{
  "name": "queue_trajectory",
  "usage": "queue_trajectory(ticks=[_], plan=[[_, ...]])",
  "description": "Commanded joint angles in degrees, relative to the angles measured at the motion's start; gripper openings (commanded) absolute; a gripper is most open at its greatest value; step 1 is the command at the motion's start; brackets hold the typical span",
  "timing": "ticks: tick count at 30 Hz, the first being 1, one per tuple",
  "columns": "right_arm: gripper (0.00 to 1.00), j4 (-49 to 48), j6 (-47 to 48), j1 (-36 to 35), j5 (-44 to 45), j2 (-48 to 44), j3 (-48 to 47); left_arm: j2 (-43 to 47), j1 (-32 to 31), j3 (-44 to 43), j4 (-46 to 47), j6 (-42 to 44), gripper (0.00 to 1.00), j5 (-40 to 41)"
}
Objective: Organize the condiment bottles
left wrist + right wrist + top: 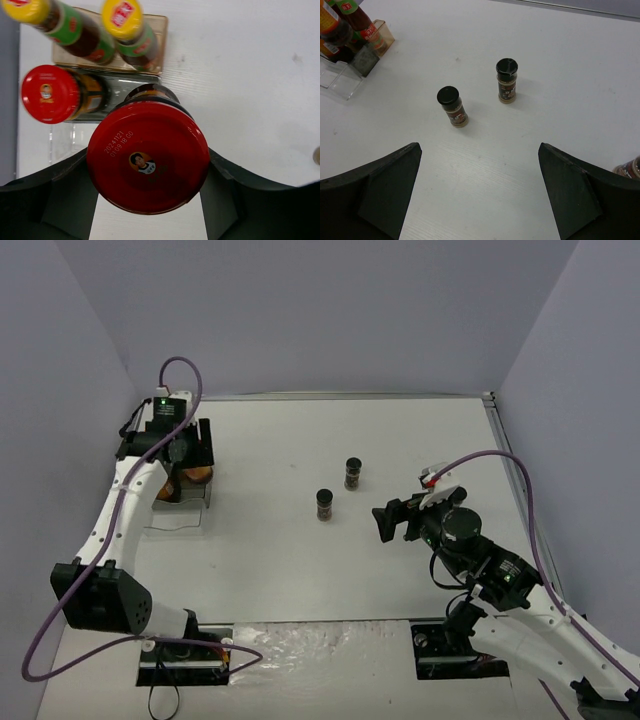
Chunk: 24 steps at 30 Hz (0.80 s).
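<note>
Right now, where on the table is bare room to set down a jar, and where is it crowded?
Bare: the table between the rack and the two spice jars, and the strip before the arm bases. Crowded: the rack, where the left gripper grips a red-lidded jar.

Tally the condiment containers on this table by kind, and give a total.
Yellow-capped sauce bottles: 2
Red-lidded jars: 2
Black-capped spice jars: 3, counting what looks like a third, cut off at the right wrist view's edge
Total: 7
</note>
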<state>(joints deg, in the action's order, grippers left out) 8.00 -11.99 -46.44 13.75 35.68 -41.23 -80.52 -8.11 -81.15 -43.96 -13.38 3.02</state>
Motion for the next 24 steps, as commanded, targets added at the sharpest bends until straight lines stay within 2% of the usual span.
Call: queue_trajectory(ticks=[1, 7, 16, 24], plan=[[1.0, -3.52, -0.06, 0.29, -0.67, -0.09, 0.11, 1.56, 6.07, -3.46, 4.66, 0.79, 0.0, -0.44], [1.0, -3.52, -0.14, 0.29, -1.09, -1.07, 0.82, -1.03, 10.74, -1.48, 11.99, -0.95, 0.0, -1.53], [1.0, -3.52, -1.37, 0.29, -1.62, -3.08, 2.49, -4.92, 11.62, -0.72, 15.15, -1.66, 0.0, -2.67], [1.0, -3.51, -1.82, 0.29, -1.79, -3.17, 3.36, -5.89, 11.44, 4.43, 18.42, -2.87, 0.0, -1.88]])
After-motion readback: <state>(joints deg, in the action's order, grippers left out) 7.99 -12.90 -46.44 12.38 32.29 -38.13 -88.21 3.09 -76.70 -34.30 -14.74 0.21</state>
